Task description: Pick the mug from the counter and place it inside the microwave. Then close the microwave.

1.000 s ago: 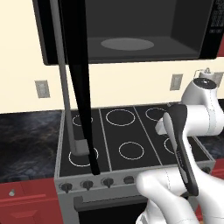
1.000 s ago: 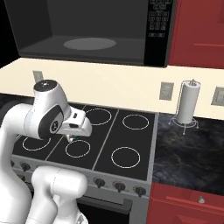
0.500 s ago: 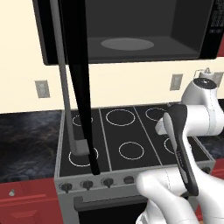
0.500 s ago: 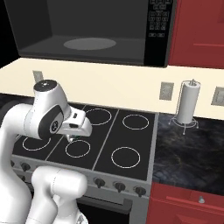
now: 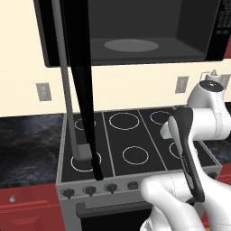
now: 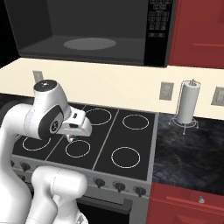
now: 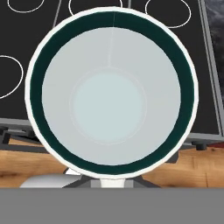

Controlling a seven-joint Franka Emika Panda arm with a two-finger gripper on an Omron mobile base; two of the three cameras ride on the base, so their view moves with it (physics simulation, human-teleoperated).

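The small white cylindrical mug with the teal-green band inside its rim [image 7: 111, 94] is being seen from straight above in the hand view, its mouth taking up most of that picture and its pale inner floor fully visible. It is being held up over the black glass stovetop with white burner rings [image 5: 128, 140], whose front edge and knobs are showing beneath it, with a strip of wooden floor lower still. In the right base view a small patch of teal-green [image 6: 73, 138] is peeking out just under the white hand, above the front middle burner ring. The claw [image 6: 74, 136] is being kept pressed together on the mug; its fingertips are hidden behind the mug's rim in the hand view, so the exact contact cannot be made out.

The large black box-shaped microwave [image 6: 155, 39] is mounted above the stovetop, its dark cavity exposed and the round grey turntable [image 6: 89, 43] lying bare inside. Its glossy black door [image 5: 80, 85] is being seen swung wide open, edge-on in the left base view, with the long grey bar handle [image 5: 65, 90] running down beside it.

The black marbled stone surface [image 6: 186, 146] is lying to the right of the stovetop, carrying a white paper towel roll on a wire stand [image 6: 187, 105] near the cream wall.
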